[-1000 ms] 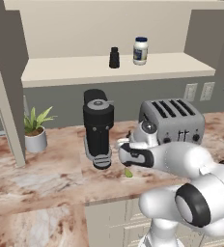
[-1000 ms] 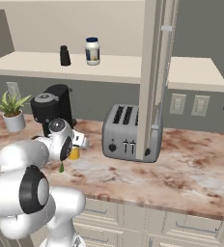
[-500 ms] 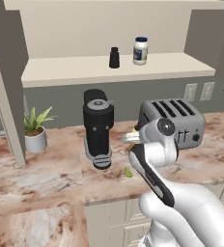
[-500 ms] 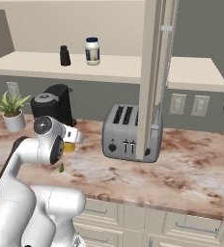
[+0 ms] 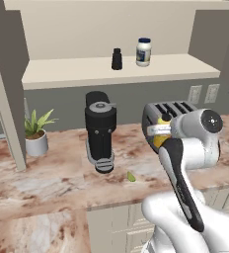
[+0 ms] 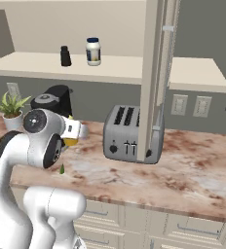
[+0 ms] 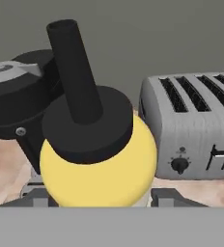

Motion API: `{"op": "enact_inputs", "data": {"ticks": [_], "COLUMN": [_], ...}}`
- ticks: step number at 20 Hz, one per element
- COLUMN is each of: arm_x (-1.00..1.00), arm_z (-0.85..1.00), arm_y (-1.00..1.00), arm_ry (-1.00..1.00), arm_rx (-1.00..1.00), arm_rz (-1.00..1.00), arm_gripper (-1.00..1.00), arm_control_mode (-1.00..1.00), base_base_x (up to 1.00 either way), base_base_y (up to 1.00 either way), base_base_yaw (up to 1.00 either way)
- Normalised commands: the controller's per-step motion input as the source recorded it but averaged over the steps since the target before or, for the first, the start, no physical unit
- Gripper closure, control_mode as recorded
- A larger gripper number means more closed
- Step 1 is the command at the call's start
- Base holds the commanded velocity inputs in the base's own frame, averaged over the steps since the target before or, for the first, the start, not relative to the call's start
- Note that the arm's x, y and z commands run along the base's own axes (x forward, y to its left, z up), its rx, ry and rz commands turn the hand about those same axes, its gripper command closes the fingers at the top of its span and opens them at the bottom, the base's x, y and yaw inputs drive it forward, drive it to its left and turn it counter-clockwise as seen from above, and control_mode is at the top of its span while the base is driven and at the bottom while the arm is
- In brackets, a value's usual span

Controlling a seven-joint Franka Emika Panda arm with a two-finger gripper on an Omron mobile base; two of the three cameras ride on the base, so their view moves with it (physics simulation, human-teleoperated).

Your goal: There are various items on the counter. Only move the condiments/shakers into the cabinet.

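My gripper (image 7: 98, 201) is shut on the yellow squeeze bottle (image 7: 100, 177), held above the counter (image 5: 47, 184) between the black coffee machine (image 5: 100, 129) and the silver toaster (image 5: 171, 114). The bottle's black nozzle (image 7: 74, 72) points away from the hand. From the base views the bottle (image 5: 160, 139) (image 6: 70, 141) peeks out yellow beside the wrist. The short black shaker (image 5: 117, 59) and the white jar with the blue lid (image 5: 143, 51) stand side by side on the cabinet's cream shelf (image 5: 62, 74). A tiny green piece (image 5: 131, 176) lies on the counter in front of the coffee machine.
A potted plant (image 5: 36, 132) stands at the counter's left by a grey-brown side panel (image 5: 8, 99). A tall open cabinet door (image 6: 156, 78) hangs in front of the toaster (image 6: 129, 132). Wall sockets (image 6: 189, 105) sit behind the counter on the right.
The hand has risen off the counter and swung right toward the toaster, carrying the yellow bottle; the arm's elbow has dropped lower in view. Shaker and jar stay put.
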Motion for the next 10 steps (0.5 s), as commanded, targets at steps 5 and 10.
{"op": "enact_inputs", "data": {"ticks": [5, 10], "arm_x": [-0.59, -0.48], "arm_z": [1.0, 1.0], "arm_y": [-0.44, -0.47], "arm_ry": [-0.01, -0.01], "arm_rx": [-0.05, -0.09], "arm_rz": [-0.01, -0.01], "arm_gripper": [1.0, 1.0], "arm_control_mode": [-1.0, -1.0], "base_base_x": [0.0, 0.0], "base_base_y": [0.0, 0.0], "base_base_yaw": [0.0, 0.0]}}
